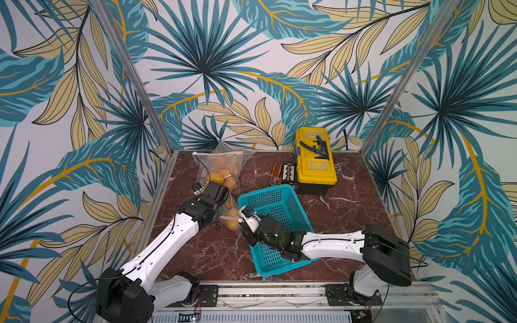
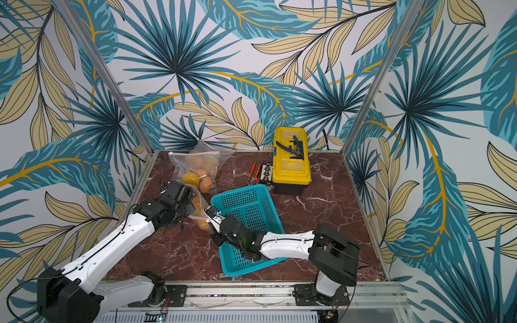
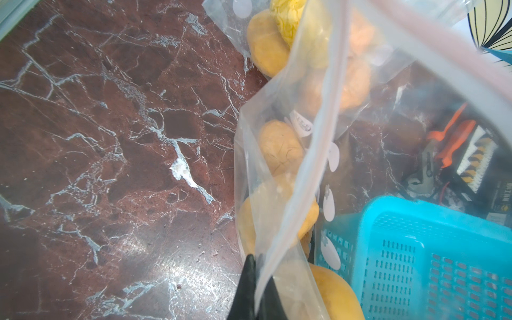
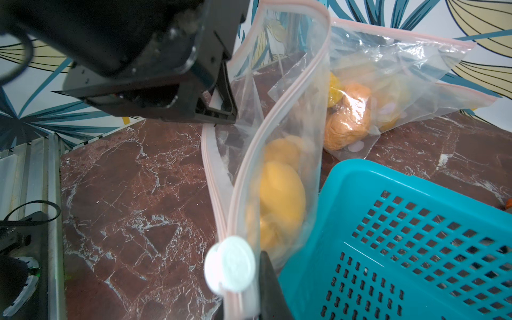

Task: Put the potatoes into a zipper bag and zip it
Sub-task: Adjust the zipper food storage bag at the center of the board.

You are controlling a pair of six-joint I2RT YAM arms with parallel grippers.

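The left tool (image 3: 259, 277) is pressed together on the rim of the zipper bag (image 4: 291, 166); the right tool (image 4: 243, 304) pinches its zip strip just beside the white slider (image 4: 230, 264). The potatoes (image 4: 282, 199) lie inside the bag, on the desk (image 4: 138, 194) just beside the teal basket (image 4: 401, 221).

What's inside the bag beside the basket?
Yellow-orange potatoes show through the clear bag; at least three are distinct in the left wrist view. The left arm hides part of it in both top views, so no full count.
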